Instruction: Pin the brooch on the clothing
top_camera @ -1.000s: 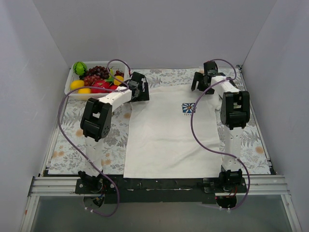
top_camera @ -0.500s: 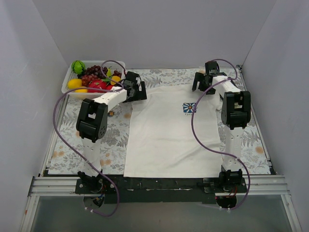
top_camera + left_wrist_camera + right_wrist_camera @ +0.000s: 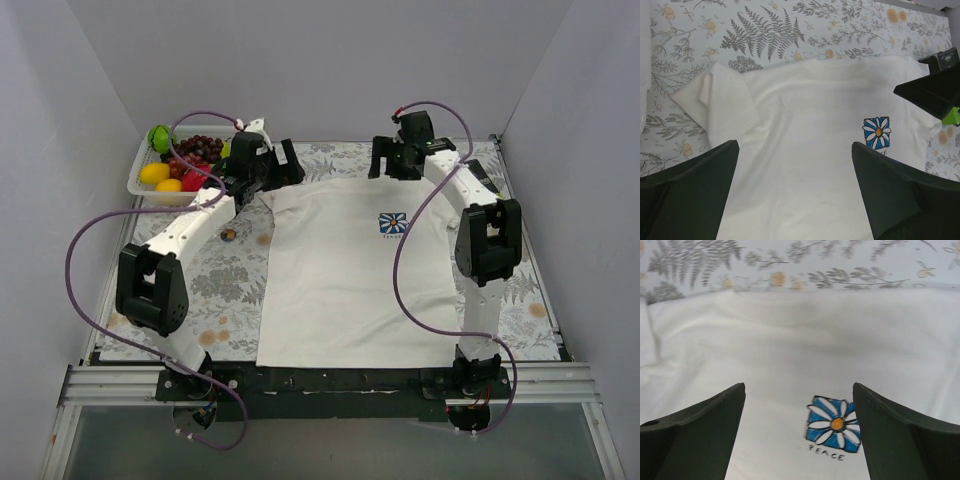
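The white T-shirt lies flat on the floral tablecloth, with its blue square flower logo on the chest. The brooch is a tiny dark disc on the cloth, just left of the shirt's left sleeve. My left gripper hovers open and empty above the shirt's left shoulder. In its wrist view I see the shirt and the logo. My right gripper hovers open and empty above the collar edge. Its wrist view looks down on the logo.
A white tray of toy fruit stands at the back left, close behind my left wrist. Grey walls close in the table on three sides. My right gripper's dark finger shows at the right edge of the left wrist view.
My left arm has stretched out, its elbow swinging left and toward the near edge while the gripper rose by the shirt's left shoulder. My right gripper has moved left along the collar. The brooch lies still.
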`<state>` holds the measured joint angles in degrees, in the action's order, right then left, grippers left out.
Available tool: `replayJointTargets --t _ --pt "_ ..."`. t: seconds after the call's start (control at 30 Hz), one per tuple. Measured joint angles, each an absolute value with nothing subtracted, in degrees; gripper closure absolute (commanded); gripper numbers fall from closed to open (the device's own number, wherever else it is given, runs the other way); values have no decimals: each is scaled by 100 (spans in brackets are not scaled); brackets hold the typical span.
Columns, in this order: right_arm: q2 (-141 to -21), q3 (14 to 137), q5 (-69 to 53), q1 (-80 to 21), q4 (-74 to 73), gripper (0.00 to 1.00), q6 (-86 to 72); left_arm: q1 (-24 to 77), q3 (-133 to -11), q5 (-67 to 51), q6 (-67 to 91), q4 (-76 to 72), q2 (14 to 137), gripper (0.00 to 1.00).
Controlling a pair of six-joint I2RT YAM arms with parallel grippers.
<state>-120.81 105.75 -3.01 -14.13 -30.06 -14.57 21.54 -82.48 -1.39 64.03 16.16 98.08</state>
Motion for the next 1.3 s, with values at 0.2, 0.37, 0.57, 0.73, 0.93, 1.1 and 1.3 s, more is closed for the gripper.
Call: replayJointTargets --t 0.2,0.37,0.57,0.73,0.93,1.1,1.3 --pt "-11437 9904 -786 -2233 -2571 8 -1461 1557 -6753 -687 6908 1188 8984 11" --pt "-11367 9428 -1227 -2794 -2161 13 -1575 539 -5443 -1203 7461 873 8379 16" --pt "-11692 9686 -1525 -3378 -1815 25 -1758 -663 -4305 -1824 8184 390 7876 26" --pt "-12344 10197 -1855 -3745 -1354 41 -2029 -1271 -3850 -2023 8637 78 7837 30" --pt "-13115 10672 -2224 -4036 -937 52 -2482 -1345 -3785 -2130 8866 -257 8095 32" --pt "-13537 10879 -2567 -4073 -484 72 -3006 -1345 -3785 -2145 8965 -513 8447 32" --pt "-14210 11649 -2976 -4062 123 95 -3649 -1350 -3789 -2091 8982 -746 8884 33"
